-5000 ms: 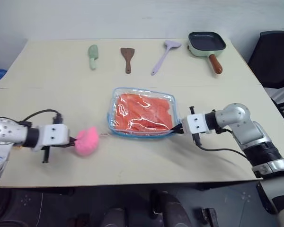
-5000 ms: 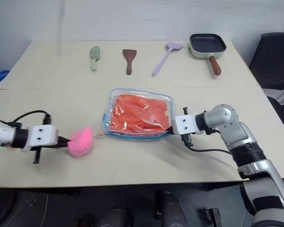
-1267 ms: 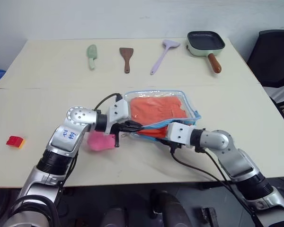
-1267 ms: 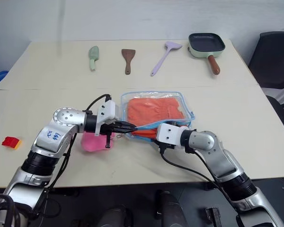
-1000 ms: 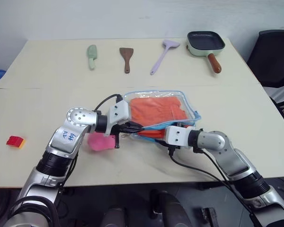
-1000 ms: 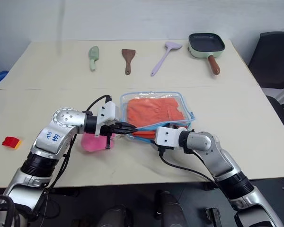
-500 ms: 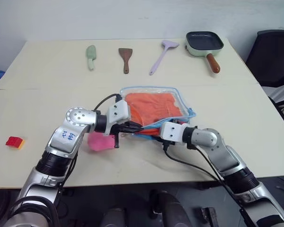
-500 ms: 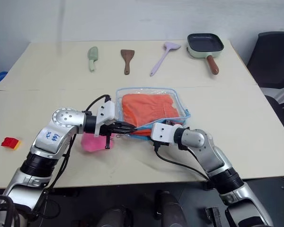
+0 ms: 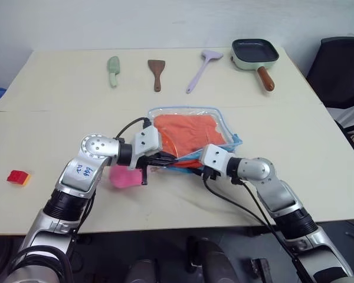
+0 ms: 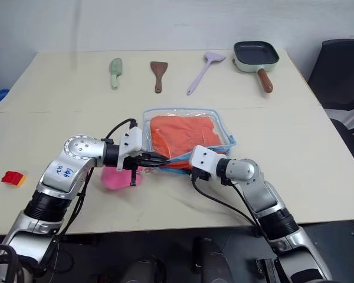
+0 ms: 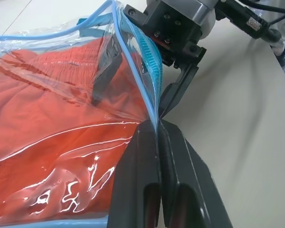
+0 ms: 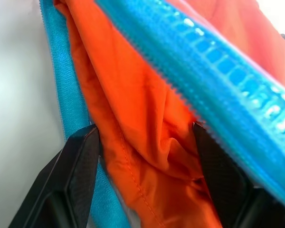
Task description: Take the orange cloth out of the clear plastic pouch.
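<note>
Where the pale beige table [image 9: 59,118] runs back to a white wall, the head views show a green scoop [image 9: 114,69], a brown spatula [image 9: 157,73], a lilac spatula [image 9: 200,69] and a green pan [image 9: 256,54] lined along its far edge, with a black chair [image 9: 342,73] at the right. A red block [image 9: 17,176] lies near the left edge and a pink plush [image 9: 125,175] under the left arm. The clear plastic pouch [image 9: 192,134] rests mid-table, the orange cloth [image 9: 189,132] inside it.

In the left wrist view, the left gripper [image 11: 157,130] is pinched tight on the pouch's blue-edged rim, the bare tabletop beyond.

In the right wrist view, the right gripper [image 12: 145,137] stands fairly wide inside the open zipper mouth, its fingers [image 12: 78,161] either side of a fold of the cloth.
</note>
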Robot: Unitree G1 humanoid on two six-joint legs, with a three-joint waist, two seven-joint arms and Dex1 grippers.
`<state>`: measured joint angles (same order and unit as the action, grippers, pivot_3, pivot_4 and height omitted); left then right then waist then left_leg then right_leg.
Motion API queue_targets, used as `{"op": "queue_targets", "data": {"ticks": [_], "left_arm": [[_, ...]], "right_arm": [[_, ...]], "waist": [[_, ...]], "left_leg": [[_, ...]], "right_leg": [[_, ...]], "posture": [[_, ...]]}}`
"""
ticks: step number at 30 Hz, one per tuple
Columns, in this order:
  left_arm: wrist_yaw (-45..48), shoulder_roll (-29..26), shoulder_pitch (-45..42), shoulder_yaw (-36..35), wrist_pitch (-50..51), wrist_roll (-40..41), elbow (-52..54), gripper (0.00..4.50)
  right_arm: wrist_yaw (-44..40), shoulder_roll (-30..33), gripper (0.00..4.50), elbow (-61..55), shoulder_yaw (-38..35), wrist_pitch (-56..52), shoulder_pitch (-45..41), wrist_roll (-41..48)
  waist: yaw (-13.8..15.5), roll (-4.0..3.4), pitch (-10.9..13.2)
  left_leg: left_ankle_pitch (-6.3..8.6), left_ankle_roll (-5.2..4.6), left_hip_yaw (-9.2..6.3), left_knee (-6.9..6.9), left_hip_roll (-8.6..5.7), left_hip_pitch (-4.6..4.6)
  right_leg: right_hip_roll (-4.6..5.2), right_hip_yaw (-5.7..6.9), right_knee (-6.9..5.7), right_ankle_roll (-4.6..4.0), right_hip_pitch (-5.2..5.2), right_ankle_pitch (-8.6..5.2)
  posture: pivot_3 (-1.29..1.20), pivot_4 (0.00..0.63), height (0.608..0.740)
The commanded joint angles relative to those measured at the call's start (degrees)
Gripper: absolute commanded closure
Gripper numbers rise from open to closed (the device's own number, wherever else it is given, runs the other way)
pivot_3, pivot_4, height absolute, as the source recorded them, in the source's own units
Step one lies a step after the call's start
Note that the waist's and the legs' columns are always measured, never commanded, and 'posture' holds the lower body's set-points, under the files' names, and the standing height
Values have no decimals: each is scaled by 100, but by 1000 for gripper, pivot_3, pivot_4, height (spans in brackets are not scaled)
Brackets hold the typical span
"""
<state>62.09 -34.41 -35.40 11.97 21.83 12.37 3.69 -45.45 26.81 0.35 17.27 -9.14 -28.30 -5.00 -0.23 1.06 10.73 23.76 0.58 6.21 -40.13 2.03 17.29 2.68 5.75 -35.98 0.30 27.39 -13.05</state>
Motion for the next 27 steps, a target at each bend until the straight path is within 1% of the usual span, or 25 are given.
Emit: {"op": "queue_targets", "data": {"ticks": [1, 6, 9, 12, 14, 16, 19, 21, 23, 24, 27], "left_arm": [[34, -10, -7, 0, -123, -6, 115, 4500], [43, 9, -16, 2, -121, 0, 122, 4500], [48, 24, -27, 8, -116, 7, 108, 4500], [41, 51, -56, 14, -105, 11, 89, 4500], [35, 63, -67, 13, -93, 14, 90, 4500], [30, 76, -75, 8, -85, 18, 83, 4500], [22, 92, -79, 4, -76, 18, 76, 4500], [17, 98, -72, 1, -76, 17, 74, 4500], [12, 93, -63, -4, -83, 8, 59, 4500], [-7, 91, -83, -27, -65, 5, 9, 4500], [-180, 135, -213, -139, -1, -23, -232, 4500]], "right_arm": [[19, -105, 1346, -40, -93, -121, -54, 120], [69, -249, 1346, -92, -210, -456, -95, 296], [221, 69, 1346, 164, 182, 262, -128, -482], [602, 241, 1346, 424, 472, 814, -223, -1178], [773, 297, 1346, 550, 563, 1072, -308, -1460], [826, 255, 1346, 636, 604, 1148, -352, -1544], [754, 200, 1878, 736, 646, 1198, -384, -1567], [676, 232, 2585, 787, 687, 1294, -378, -1597], [593, 297, 3200, 788, 704, 1366, -355, -1602], [520, 361, 3572, 772, 710, 1426, -345, -1598], [281, 655, 4478, 629, 762, 1779, -267, -1639]], "waist": [[3, 0, 0], [1, 0, 0], [3, 0, 0], [2, 0, 0], [4, 1, 0], [13, 1, -1], [17, 1, -1], [11, 1, -1], [7, 1, -1], [7, 1, -1], [26, 1, -1]], "left_leg": [[0, 0, 0, 0, 0, 0], [0, 0, 0, 0, 0, 1], [0, 0, -1, 0, 0, 3], [0, -1, -1, 0, -4, 1], [0, 0, -1, 0, -11, -3], [0, -1, -1, -1, -9, -3], [-1, -2, -2, -1, -7, -2], [-1, -2, -3, -1, -6, -3], [-1, -2, -2, -1, -5, -3], [-1, -2, -2, -1, -5, -3], [-1, -2, -4, -1, -5, -2]], "right_leg": [[0, 0, 0, 0, 0, 0], [0, 0, 0, 0, 1, 0], [1, 1, 1, 0, 2, 0], [2, 1, 3, 0, -2, 0], [2, 1, 1, 0, -6, 0], [7, 0, 1, 0, -6, 0], [10, 1, 1, 1, -6, 0], [9, 1, 1, 1, -6, 0], [9, 1, 1, 1, -6, 0], [8, 1, 1, 1, -6, 0], [10, 3, 1, 1, -6, 0]], "posture": [[0, 150, 740], [0, 150, 740], [0, 150, 740], [0, 150, 740], [0, 150, 740], [0, 150, 740], [0, 150, 740], [0, 150, 740], [0, 150, 740], [0, 150, 740], [0, 150, 740]]}}
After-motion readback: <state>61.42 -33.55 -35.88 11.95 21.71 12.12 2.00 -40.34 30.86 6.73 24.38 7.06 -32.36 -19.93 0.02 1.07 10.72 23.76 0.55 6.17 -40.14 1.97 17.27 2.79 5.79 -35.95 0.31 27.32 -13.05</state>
